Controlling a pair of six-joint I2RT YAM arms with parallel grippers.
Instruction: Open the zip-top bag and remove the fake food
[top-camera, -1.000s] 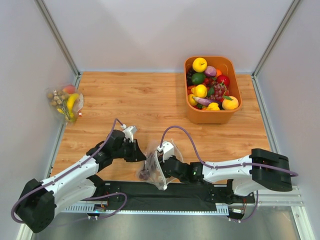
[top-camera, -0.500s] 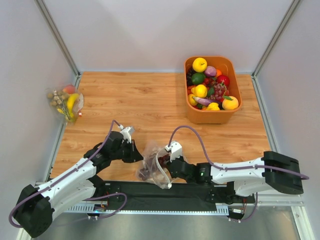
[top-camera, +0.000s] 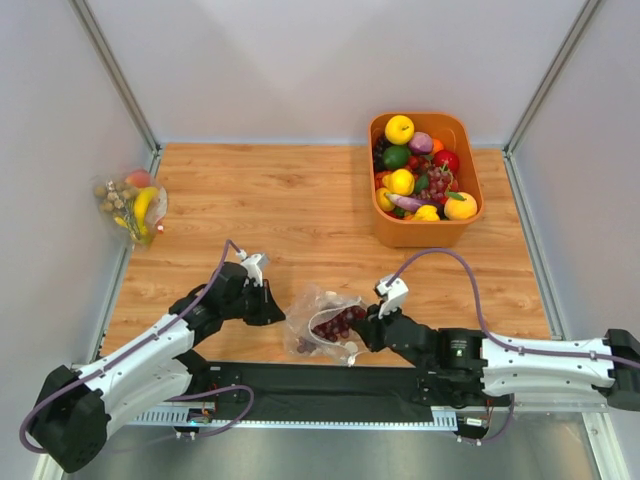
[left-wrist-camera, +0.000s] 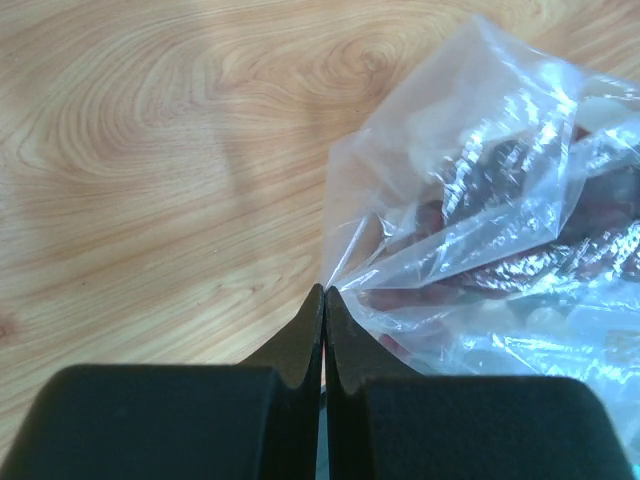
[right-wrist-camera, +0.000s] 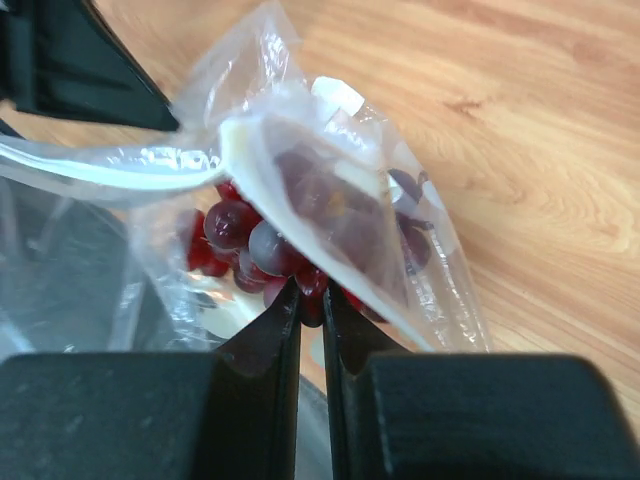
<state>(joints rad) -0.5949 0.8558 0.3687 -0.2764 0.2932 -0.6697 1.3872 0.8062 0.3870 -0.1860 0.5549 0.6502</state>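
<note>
Bag (top-camera: 312, 305) open, grapes (top-camera: 335, 323) inside
At counter's (top-camera: 300, 200) front edge, left gripper (left-wrist-camera: 323, 295) pinches the bag's corner, right gripper (right-wrist-camera: 310, 295) clamps the grapes; fruit all left to remove.

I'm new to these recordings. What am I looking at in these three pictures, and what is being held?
Two white robot arms are bolted at the near edge of a wooden table. The wide picture comes from a fixed camera above and behind them. The two close-ups come from a camera on each wrist. Between the arms is a clear zip-top bag with dark purple grapes inside. The left tool is shut on one corner of the bag, and the right tool pinches the grapes. At the back right stands an orange tub of plastic fruit. At the left edge lies a second clear bag holding a banana and other pieces.
</note>
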